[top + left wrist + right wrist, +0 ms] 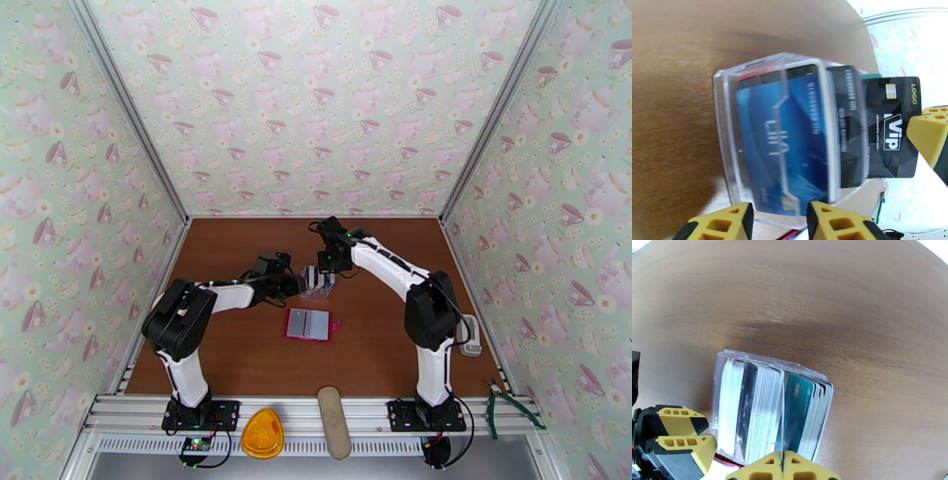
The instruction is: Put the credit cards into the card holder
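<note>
A clear plastic case [726, 130] stands on the brown table, packed with upright credit cards: blue [790, 138], black and white ones [730, 405]. My right gripper [782, 468] hangs over the case [317, 286], shut on the top edge of a black VIP card [890, 130] that sticks partly out of the case. My left gripper [780, 222] sits at the case's near end with a yellow finger [721, 223] on each side of its wall, holding it. The card holder [307, 324], a red wallet, lies open just in front of the case, pale pockets up.
On the front rail lie an orange piece [261, 434] and a tan oblong object [334, 422]. Green-handled pliers [505, 403] and a small grey-white object [471, 335] lie at the right edge. Patterned walls enclose the table on three sides.
</note>
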Controlling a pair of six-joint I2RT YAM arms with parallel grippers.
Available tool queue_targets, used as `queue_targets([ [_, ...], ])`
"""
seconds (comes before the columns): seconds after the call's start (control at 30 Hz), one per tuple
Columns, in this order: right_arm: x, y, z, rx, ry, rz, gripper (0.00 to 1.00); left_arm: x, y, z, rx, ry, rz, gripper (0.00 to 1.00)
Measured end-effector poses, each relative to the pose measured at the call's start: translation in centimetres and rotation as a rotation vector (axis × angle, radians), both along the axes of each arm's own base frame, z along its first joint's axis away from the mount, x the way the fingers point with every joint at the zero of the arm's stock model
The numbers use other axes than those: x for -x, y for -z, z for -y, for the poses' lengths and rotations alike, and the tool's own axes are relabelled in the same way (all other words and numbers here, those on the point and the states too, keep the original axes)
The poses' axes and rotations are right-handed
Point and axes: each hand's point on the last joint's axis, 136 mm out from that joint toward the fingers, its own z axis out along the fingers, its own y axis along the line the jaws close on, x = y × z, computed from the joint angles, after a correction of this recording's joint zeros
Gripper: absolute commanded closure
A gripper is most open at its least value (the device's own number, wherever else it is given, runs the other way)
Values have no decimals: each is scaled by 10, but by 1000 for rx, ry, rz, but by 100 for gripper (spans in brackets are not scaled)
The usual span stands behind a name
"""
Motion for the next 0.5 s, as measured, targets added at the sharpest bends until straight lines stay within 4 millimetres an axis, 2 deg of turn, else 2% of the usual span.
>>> queue_targets([
  [0.17, 18, -32, 11, -62, 18, 59, 100, 0, -31, -2, 15, -4, 55, 57],
  [0.27, 29, -43, 15, -108, 31, 88, 100, 4, -41, -8, -11, -11, 72, 56],
  [0.37, 41, -43, 16, -161, 36, 98, 100, 9, -46, -16, -53, -19, 78, 57],
  [0.5, 64, -30, 12, -236, 35, 82, 100, 23, -47, -28, -99, -25, 80, 57],
])
